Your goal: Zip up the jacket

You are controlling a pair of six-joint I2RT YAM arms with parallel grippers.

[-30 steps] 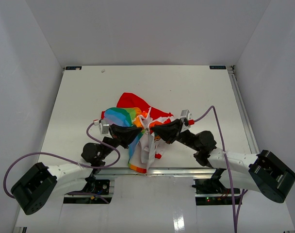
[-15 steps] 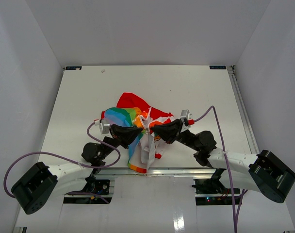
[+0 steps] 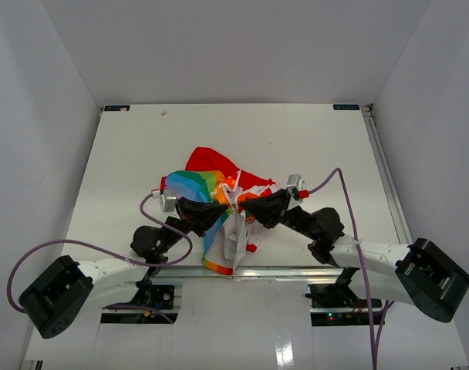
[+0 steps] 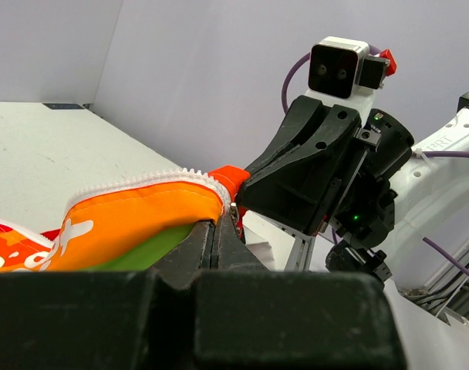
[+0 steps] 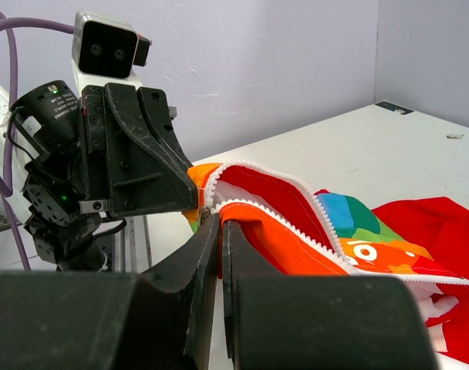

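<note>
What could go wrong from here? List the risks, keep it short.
The left end effector and right end effector both pinch the jacket almost nose to nose; a small move inward could knock them together. The zipper teeth lie in two separate rows, so pulling now might only stretch or slip the fabric.

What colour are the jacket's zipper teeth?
White; the jacket's zipper teeth show best in the right wrist view.

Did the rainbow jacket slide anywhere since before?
No. The jacket still drapes over the table's near edge at the same place.
</note>
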